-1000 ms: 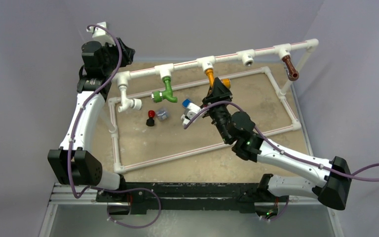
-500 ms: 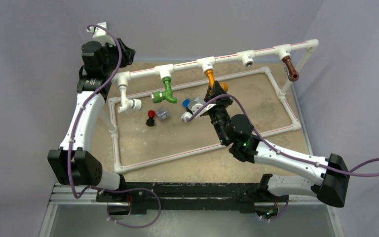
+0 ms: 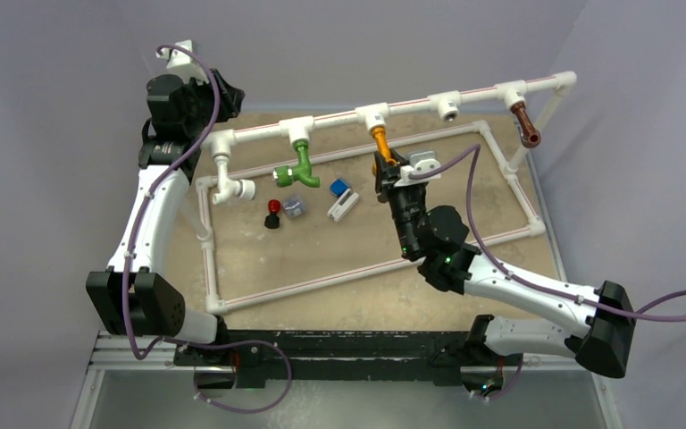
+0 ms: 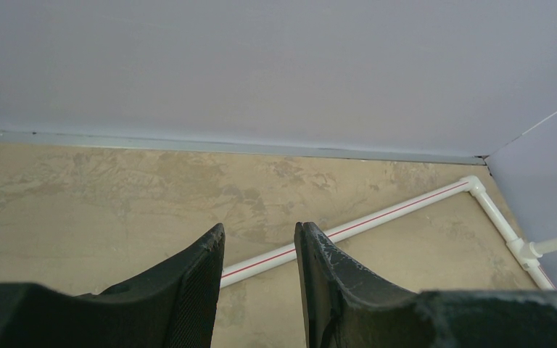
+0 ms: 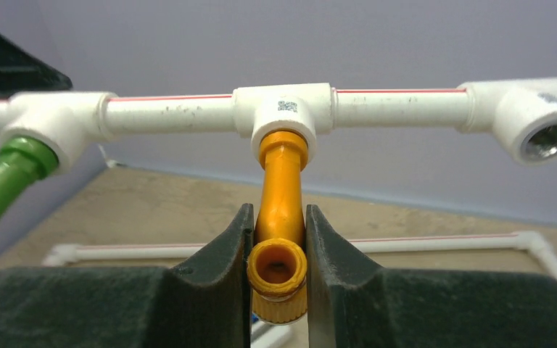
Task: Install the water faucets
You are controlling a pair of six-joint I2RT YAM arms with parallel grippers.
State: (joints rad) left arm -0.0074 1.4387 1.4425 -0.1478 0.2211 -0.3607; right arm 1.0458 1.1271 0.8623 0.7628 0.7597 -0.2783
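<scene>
The orange faucet (image 3: pixel 380 138) hangs from the middle tee of the white pipe rail (image 3: pixel 411 100). My right gripper (image 3: pixel 386 170) is shut on its lower end. In the right wrist view the fingers (image 5: pixel 236 246) press both sides of the orange faucet (image 5: pixel 281 185), whose open spout faces the camera. A green faucet (image 3: pixel 302 165) hangs from the tee to the left, its stem (image 5: pixel 0 185) at the left edge of the right wrist view. At the rail's right end hangs a brown faucet (image 3: pixel 525 123). My left gripper (image 4: pixel 259 232) stands open at the far left corner, holding nothing.
An empty tee socket (image 3: pixel 447 107) sits between the orange and brown faucets. A red-and-black knob (image 3: pixel 273 213), a small grey piece (image 3: pixel 294 207) and a white-and-blue piece (image 3: pixel 342 200) lie on the board. A white pipe frame (image 3: pixel 509 165) rings the floor; another socket (image 3: pixel 232 188) hangs at the left.
My right wrist has rolled round at the orange faucet, and its jaws have closed on it. The left arm has not moved.
</scene>
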